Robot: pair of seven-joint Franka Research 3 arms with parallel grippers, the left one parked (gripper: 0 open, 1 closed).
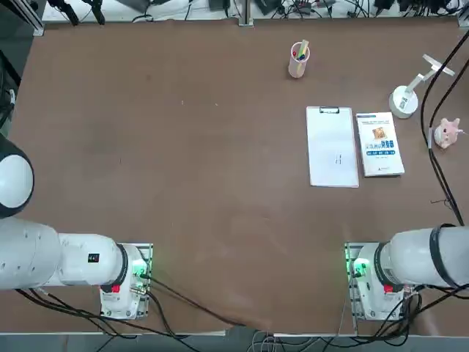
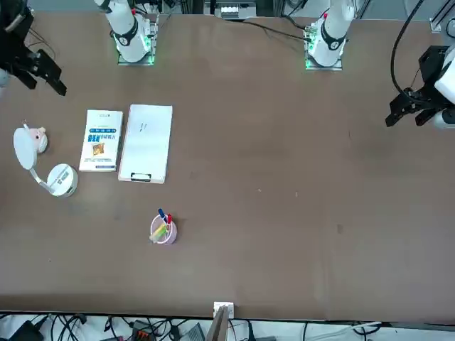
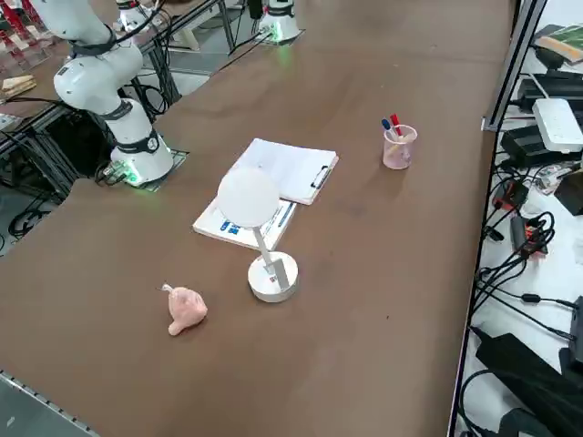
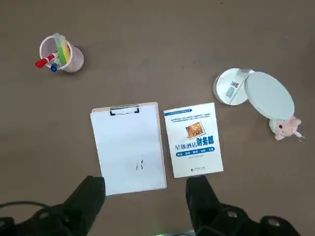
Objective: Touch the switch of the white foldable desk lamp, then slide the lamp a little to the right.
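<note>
The right gripper (image 4: 142, 196) hung high above the worktop (image 4: 157, 64), fingers (image 4: 88, 194) spread wide and empty. The white foldable desk lamp (image 4: 231, 87) stood well apart, beside the booklet (image 4: 193, 139) and clipboard (image 4: 128, 145).

Right arm (image 3: 96, 64): white rounded segments, dark bands at the joints. Base (image 1: 371, 282): bolted metal plate, green light glowing, small red part, black cables trailing away. Right gripper (image 4: 145, 201): black, two blunt fingers (image 4: 88, 196) with a wide gap between them, black cable alongside.
</note>
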